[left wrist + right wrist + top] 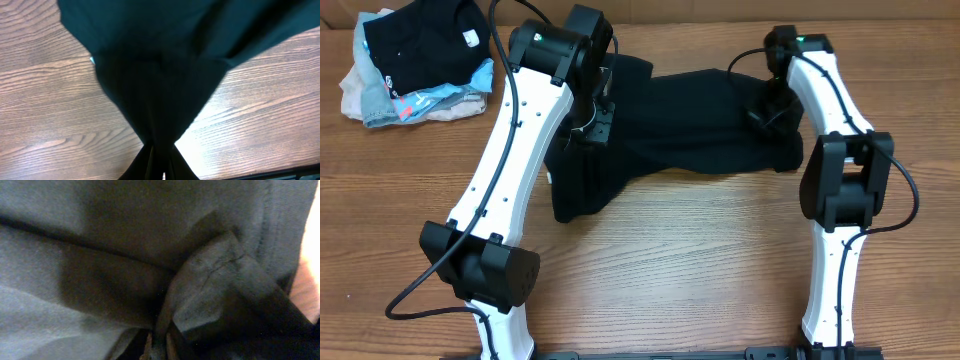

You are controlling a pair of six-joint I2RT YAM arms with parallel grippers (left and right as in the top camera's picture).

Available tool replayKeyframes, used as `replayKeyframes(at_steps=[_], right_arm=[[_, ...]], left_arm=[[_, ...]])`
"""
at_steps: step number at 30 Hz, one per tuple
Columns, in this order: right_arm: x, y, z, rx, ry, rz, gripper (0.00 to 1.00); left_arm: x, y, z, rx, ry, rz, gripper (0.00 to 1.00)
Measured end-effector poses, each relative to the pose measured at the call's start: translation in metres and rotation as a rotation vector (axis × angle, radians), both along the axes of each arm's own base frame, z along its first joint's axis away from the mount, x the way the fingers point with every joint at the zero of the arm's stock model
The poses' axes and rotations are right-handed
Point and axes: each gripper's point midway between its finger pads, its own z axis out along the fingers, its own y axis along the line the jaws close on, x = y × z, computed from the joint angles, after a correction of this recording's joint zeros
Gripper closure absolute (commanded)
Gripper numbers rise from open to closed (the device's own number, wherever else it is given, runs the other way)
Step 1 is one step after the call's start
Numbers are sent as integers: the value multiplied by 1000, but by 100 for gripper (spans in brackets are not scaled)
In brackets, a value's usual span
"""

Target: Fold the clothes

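A black garment (690, 120) is stretched across the far middle of the wooden table, with a flap hanging down at its left end (582, 185). My left gripper (592, 125) is shut on the garment's left part; in the left wrist view the cloth (160, 75) bunches into my jaws (159, 167) and hangs above the wood. My right gripper (772, 108) is shut on the garment's right part; in the right wrist view a fold of cloth (210, 285) is pinched between my jaws (159, 347), and fabric fills the view.
A pile of other clothes (415, 60), black on top with light blue and pale pieces under it, lies at the far left corner. Bare wood (690, 270) spreads across the near half of the table between my two arms.
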Motion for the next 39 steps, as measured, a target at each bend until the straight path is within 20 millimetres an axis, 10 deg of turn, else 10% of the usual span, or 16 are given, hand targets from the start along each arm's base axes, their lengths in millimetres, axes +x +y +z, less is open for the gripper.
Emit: replayKeyframes(at_steps=[13, 27, 34, 39], right_arm=[[-7, -32, 56, -42, 17, -33, 96], [0, -41, 115, -85, -110, 89, 96], [-27, -42, 149, -92, -128, 112, 96], [-57, -47, 161, -126, -98, 118, 96]], left_arm=[[3, 5, 2, 30, -18, 3, 96], [4, 5, 53, -23, -172, 6, 96], [-13, 11, 73, -47, -215, 6, 96], [-35, 15, 43, -23, -92, 2, 96]])
